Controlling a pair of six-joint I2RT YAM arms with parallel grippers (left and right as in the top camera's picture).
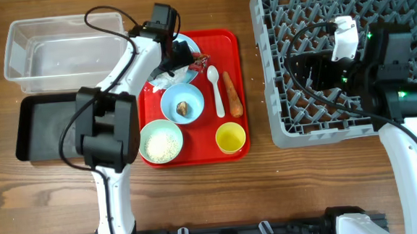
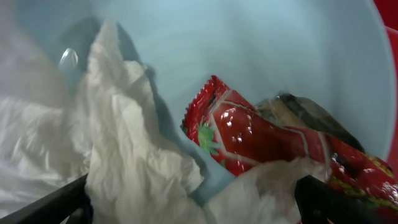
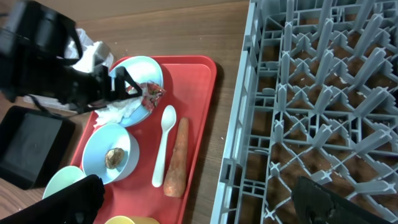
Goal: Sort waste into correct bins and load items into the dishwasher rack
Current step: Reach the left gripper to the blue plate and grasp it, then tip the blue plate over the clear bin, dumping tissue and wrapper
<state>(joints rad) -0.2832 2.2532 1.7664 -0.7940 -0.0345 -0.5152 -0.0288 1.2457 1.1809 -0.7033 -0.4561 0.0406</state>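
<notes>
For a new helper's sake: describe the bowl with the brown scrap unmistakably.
Find the red tray left of the grey rack. In its middle, beside the white spoon, sits a pale blue bowl. It holds one brown scrap; the other bowl holds rice.

Bright, even light is falling from above onto the worktop, leaving only soft, short shadows. Overhead, green lights are glowing on the right arm. Close ahead of the left claw, the tissues are washing out and blurring toward its left side, throwing a bluish shadow onto the plate. Small glints are shining on the wrapper. At the right claw, the fingers are showing dark and out of focus, while the rack beyond is looking sharp.
</notes>
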